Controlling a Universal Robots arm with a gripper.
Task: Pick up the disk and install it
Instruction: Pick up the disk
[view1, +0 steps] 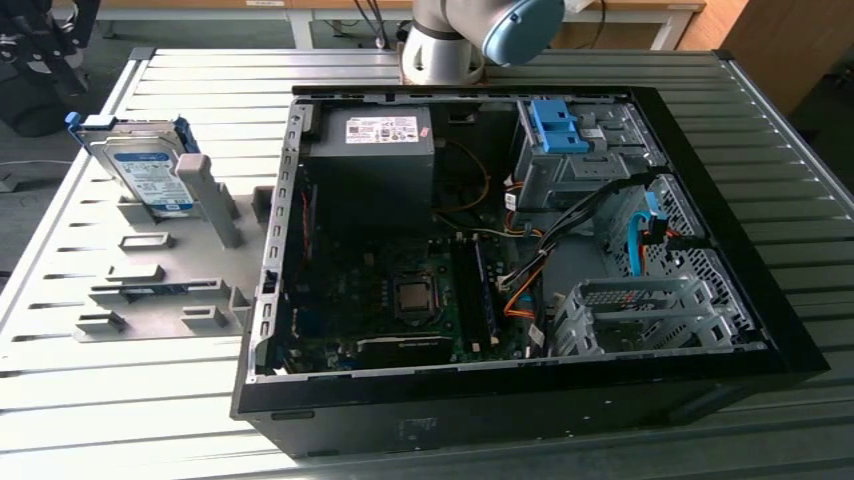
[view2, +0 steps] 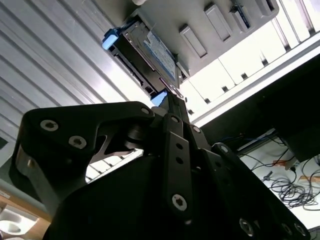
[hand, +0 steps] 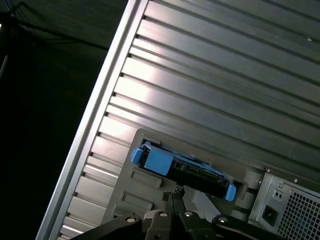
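The disk (view1: 140, 165) stands on edge in a grey holder (view1: 160, 300) on the slatted table, at the exterior view's left, beside the open computer case. It is silver-grey with a white-and-blue label and a blue bracket. In both wrist views the disk (view2: 150, 52) (hand: 185, 167) lies ahead of my gripper (view2: 172, 102) (hand: 175, 192), with a gap between them. The black fingers are pressed together and hold nothing. In the exterior view the gripper (view1: 54, 60) hangs at the far left, above and behind the disk.
The open black computer case (view1: 747, 300) takes up the table's middle and right. Inside are a grey power supply (view1: 380, 150), a blue drive-bay latch (view1: 558, 125) and loose cables. The arm's base (view1: 461, 35) stands behind the case. The table edge (hand: 95, 120) runs near the holder.
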